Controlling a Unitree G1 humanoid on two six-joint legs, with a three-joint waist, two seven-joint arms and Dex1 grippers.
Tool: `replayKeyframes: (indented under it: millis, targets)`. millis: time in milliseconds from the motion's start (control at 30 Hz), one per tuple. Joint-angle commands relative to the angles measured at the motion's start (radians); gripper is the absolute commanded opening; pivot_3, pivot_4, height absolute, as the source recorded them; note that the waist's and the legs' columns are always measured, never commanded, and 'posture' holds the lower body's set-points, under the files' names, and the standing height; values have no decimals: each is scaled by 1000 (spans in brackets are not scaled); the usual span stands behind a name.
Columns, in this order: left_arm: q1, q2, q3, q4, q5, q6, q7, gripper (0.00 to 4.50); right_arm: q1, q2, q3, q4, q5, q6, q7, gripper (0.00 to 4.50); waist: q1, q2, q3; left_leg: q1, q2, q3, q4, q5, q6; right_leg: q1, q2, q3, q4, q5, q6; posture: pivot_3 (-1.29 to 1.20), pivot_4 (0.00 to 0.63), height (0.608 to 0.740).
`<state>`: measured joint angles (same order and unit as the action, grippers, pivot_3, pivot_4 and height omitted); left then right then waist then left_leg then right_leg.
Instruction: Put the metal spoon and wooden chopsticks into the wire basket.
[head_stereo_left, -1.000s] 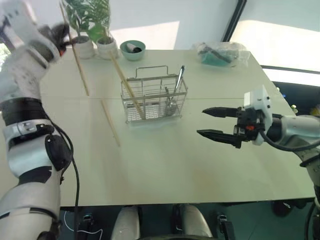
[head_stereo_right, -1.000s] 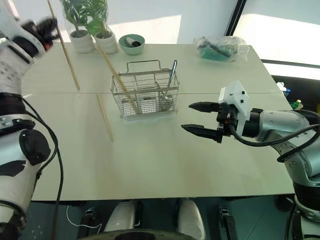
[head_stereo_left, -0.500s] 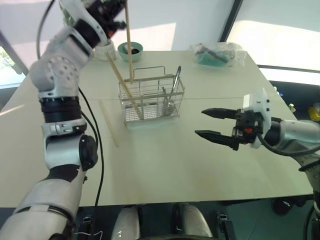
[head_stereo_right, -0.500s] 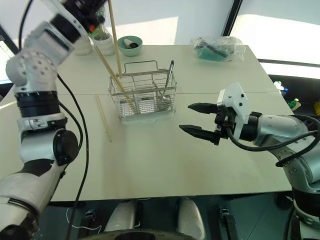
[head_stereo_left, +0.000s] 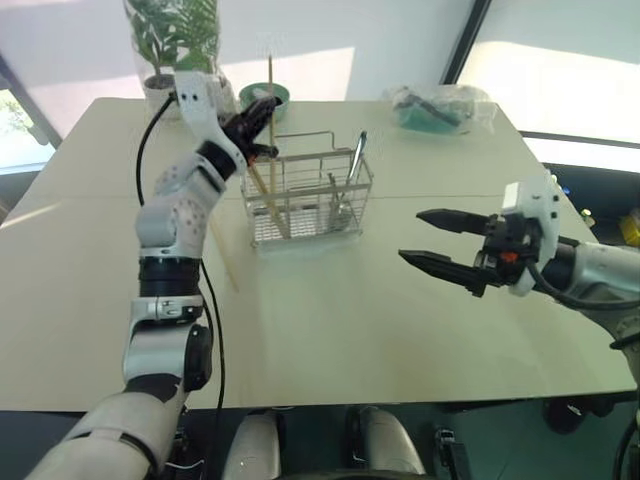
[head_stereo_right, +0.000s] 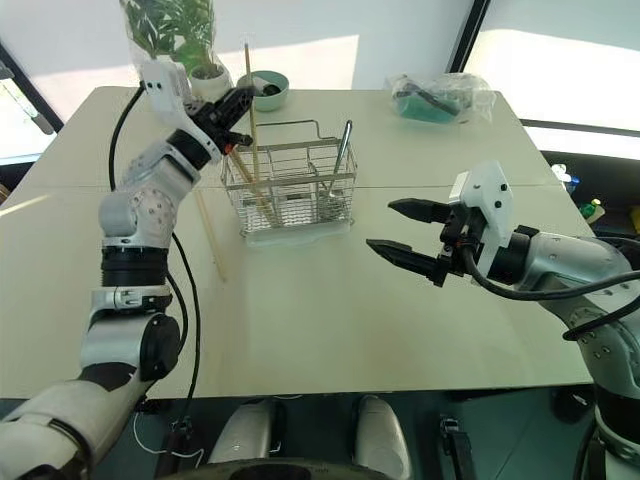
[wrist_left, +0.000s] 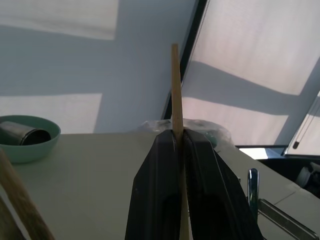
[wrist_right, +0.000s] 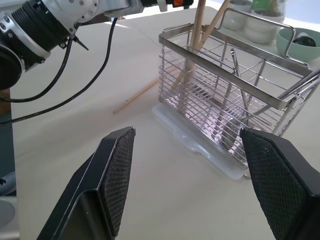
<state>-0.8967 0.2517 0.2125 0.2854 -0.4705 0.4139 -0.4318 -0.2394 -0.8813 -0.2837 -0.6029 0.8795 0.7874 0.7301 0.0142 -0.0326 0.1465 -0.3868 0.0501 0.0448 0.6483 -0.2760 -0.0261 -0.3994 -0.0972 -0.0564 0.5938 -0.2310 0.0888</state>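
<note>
- Down and rightward comes the left gripper (head_stereo_right: 238, 108) since a second ago, its tan chopstick (head_stereo_right: 250, 110) now standing upright with its lower end inside the wire basket's (head_stereo_right: 290, 190) left end.
- Right gripper (head_stereo_right: 408, 235) hovers near right, jaws wide apart, empty.
- One chopstick (head_stereo_right: 207, 235) lies on the table (head_stereo_right: 300, 320) left of the basket.
- Left jaws clamp the stick between them.
- Another stick (head_stereo_left: 262, 190) leans in the basket; the shiny spoon (head_stereo_right: 341, 160) stands at its right end, bowl hard to make out.
</note>
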Motion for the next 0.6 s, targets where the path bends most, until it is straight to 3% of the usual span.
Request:
replayKeyframes:
  millis: [33, 200, 233, 433, 600]
  targets:
    - [-28, 3, 19, -85, -31, 2, 8, 1563, -25, -3, -29, -7, 24, -2, -10, 3483, 0, 0, 0, 0, 0, 0, 0, 0, 0, 0, 0, 0, 0, 0, 1, 0, 150, 717]
    - [-52, 37, 43, -178, -104, 102, 6, 4160, -41, -1, -15, 16, 20, -3, -12, 3483, 0, 0, 0, 0, 0, 0, 0, 0, 0, 0, 0, 0, 0, 0, 1, 0, 150, 717]
    - [-62, 55, 52, -197, -124, 130, 6, 4470, -45, 1, -9, 22, 15, -5, -12, 3483, 0, 0, 0, 0, 0, 0, 0, 0, 0, 0, 0, 0, 0, 0, 1, 0, 150, 717]
    - [-190, 191, 165, -165, -220, 301, 93, 4470, -78, 14, 27, 55, -10, -18, -13, 3483, -4, 0, 0, 1, 0, -1, 0, 0, 0, 0, 0, 0, 0, 0, -1, 0, 150, 717]
    - [-259, 344, 56, 126, 71, 362, 336, 4470, -90, 34, 47, 66, -22, -30, -6, 3483, -1, 2, 0, 5, 0, -1, -2, 0, 0, 3, 1, 0, 2, 1, 3, 0, 150, 717]
